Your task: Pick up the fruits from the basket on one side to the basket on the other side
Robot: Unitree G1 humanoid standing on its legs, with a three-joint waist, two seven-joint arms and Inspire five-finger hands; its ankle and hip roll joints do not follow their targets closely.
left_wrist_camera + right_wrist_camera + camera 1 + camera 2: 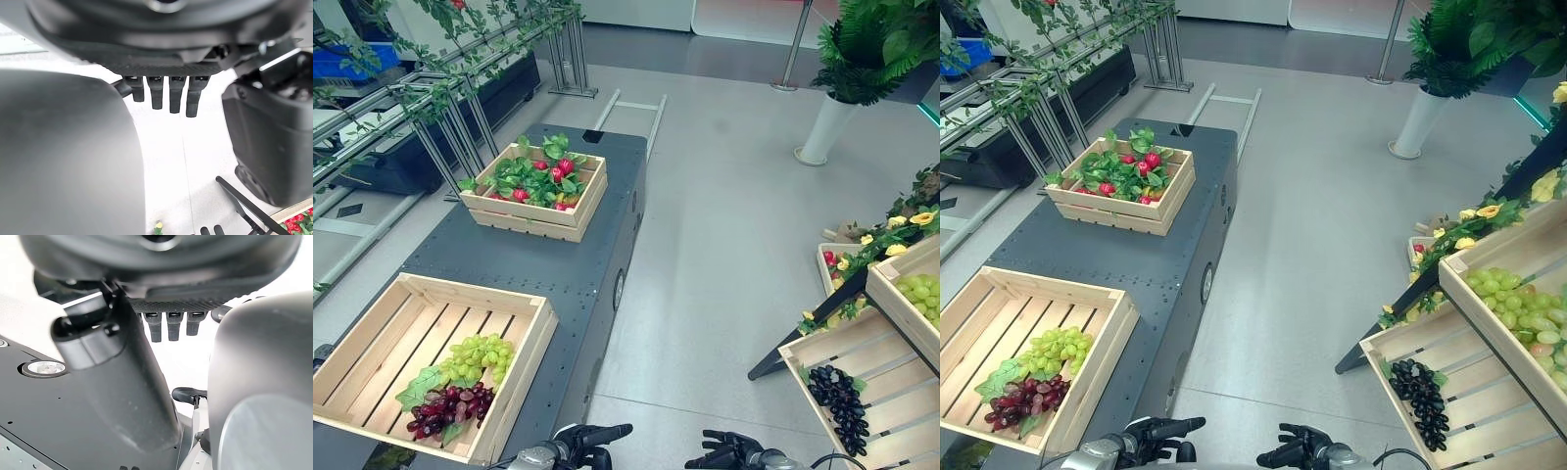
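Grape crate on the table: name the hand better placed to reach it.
Left, probably. The grapes lie in the near crate on the robot's left, closer to the left hand than the right hand; both hang empty.

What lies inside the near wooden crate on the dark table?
Inside the near crate lie a green grape bunch, a dark red grape bunch and green leaves. The slats under the fruit are covered.

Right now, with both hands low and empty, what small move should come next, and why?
Probably reach the left hand toward the grapes in the near crate. Both it and the right hand are open, holding nothing, and those bunches lie on its side.
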